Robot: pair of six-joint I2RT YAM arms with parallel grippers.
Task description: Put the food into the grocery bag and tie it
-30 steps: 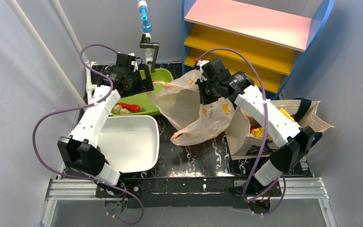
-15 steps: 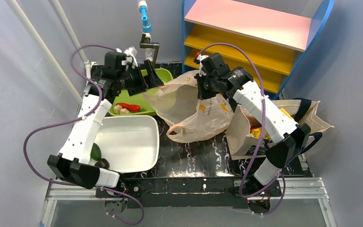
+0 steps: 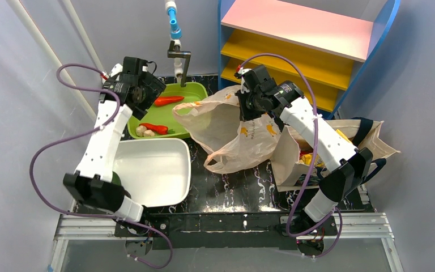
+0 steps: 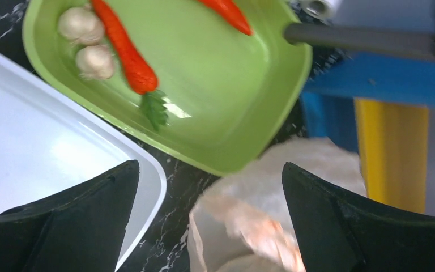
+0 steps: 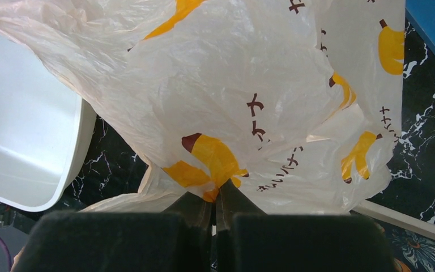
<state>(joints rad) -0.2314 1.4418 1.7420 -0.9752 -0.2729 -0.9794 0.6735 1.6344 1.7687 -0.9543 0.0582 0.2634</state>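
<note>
- The left gripper is spread wide, and its two black fingers stand far apart with nothing between them. It touches nothing.
- In the left wrist view it hangs above the near rim of the shallow lime-green plastic tray, with the corner of the white rectangular plastic tub below its left finger.
- The right gripper is clenched. Its fingers are pressed together on a fold of the thin translucent beige grocery bag printed with yellow bananas and dark lettering.
- That bag hangs from the pinch, with its lower part resting on the black marbled table between the white tub and the cream canvas tote with navy handles. Its open mouth faces the green tray.
- A long orange-red vegetable lies in the far part of the green tray.
- A red piece with a green leaf tip lies nearer, just beside two pale round mushrooms.
- Yellow packets show inside the canvas tote.
</note>
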